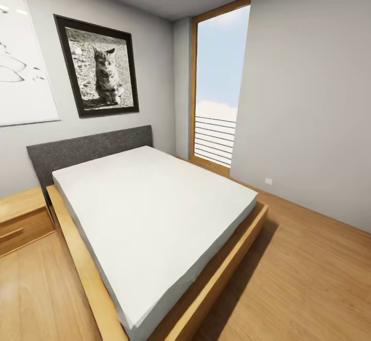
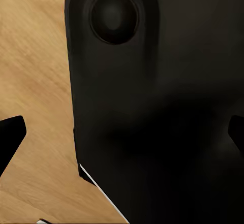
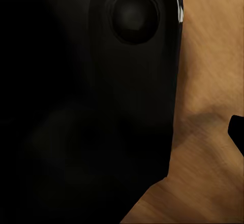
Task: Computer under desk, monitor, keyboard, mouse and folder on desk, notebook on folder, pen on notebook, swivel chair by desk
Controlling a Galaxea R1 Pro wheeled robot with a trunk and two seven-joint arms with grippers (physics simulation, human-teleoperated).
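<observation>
You face only the bed [image 1: 154,217] on wooden floor [image 1: 309,279]; no desk items to judge; claw states unclear.

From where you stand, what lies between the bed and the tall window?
In the head view, only bare wooden floor lies between the bed and the tall window.
</observation>
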